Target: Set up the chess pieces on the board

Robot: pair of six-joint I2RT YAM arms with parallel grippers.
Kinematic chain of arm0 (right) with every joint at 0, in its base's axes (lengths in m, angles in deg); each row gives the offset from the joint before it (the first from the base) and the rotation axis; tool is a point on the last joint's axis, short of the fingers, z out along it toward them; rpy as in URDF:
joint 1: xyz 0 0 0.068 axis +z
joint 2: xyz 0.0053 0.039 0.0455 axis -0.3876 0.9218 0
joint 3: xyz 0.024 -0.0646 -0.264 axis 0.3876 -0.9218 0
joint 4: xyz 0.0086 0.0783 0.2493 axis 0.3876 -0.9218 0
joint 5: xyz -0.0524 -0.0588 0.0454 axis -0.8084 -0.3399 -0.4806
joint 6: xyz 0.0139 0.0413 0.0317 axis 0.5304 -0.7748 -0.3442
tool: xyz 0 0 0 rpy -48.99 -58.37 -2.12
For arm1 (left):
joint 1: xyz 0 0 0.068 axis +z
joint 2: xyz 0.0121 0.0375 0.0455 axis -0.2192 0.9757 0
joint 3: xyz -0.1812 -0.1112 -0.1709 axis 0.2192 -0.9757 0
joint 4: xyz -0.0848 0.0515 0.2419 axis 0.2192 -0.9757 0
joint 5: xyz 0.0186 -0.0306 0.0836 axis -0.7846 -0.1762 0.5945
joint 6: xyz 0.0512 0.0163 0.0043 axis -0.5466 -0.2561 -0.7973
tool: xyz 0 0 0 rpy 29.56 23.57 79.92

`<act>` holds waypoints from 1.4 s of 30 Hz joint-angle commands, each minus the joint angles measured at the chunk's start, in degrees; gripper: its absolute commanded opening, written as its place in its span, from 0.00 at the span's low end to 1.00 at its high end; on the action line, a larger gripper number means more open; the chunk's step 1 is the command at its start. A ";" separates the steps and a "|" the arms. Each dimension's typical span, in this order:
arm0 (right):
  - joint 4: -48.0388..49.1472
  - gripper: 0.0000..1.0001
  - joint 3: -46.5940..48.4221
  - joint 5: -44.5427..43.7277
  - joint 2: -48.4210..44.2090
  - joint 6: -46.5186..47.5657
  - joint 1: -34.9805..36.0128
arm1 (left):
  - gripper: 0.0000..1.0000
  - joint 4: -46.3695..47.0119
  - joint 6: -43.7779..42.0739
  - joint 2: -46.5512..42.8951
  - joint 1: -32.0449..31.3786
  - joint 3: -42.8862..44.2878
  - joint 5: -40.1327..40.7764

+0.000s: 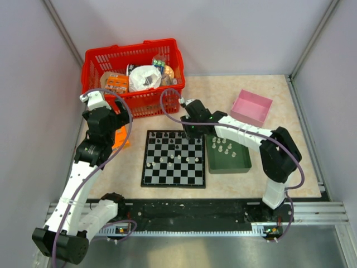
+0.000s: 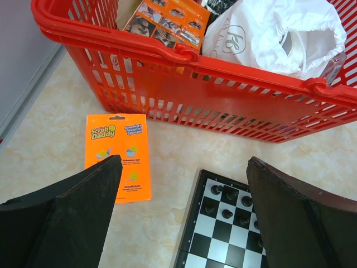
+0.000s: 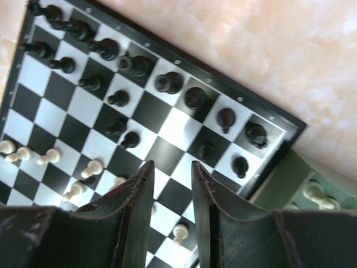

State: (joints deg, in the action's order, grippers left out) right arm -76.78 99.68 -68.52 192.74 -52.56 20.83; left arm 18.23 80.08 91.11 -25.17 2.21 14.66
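The board (image 1: 167,176) lies in the middle of the table. Black chess pieces (image 3: 169,82) stand in two rows along its far edge, and white chess pieces (image 3: 92,166) sit in a loose row nearer me. My right gripper (image 3: 172,164) hovers over the board's far right part (image 1: 192,133), its jaws open by a narrow gap with nothing between them. More white pieces (image 1: 223,148) lie in the green tray (image 1: 239,165) right of the board. My left gripper (image 2: 184,162) hangs wide open and empty above the bare table beside the board's far left corner (image 2: 223,240).
A red basket (image 1: 134,75) of packaged goods and a white bag stands at the back left. An orange sponge packet (image 2: 118,153) lies flat in front of the basket, left of the board. A pink box (image 1: 252,107) sits at the back right.
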 commanded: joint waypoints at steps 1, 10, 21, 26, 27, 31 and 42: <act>1.22 0.33 2.86 2.94 0.94 -0.79 2.94 | 0.99 2.84 0.74 -0.84 0.21 -0.34 -0.07; 1.74 0.33 5.94 3.48 6.40 -1.32 5.41 | 0.99 2.76 0.56 -1.02 0.21 -0.43 0.28; 1.57 0.33 7.96 2.24 9.56 -1.67 5.41 | 0.99 2.93 0.48 -0.67 0.21 -0.51 0.37; 1.22 0.32 8.40 2.24 10.09 -1.58 5.41 | 0.99 2.93 0.30 -0.67 0.21 -0.34 0.28; 1.22 0.31 8.40 2.42 10.18 -1.67 5.41 | 0.99 2.93 0.30 -0.67 0.21 -0.34 0.28; 1.04 0.29 8.31 2.42 10.44 -1.58 5.41 | 0.99 3.02 0.30 -0.58 0.21 -0.34 0.20; 0.95 0.23 9.10 2.68 11.24 -1.76 5.41 | 0.99 2.93 -0.14 -0.49 0.21 0.28 0.11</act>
State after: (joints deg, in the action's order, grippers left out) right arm -76.45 105.51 -65.70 203.30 -53.92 25.95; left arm 18.23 80.41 91.11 -25.13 1.73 14.63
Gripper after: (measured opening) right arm 0.249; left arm 0.987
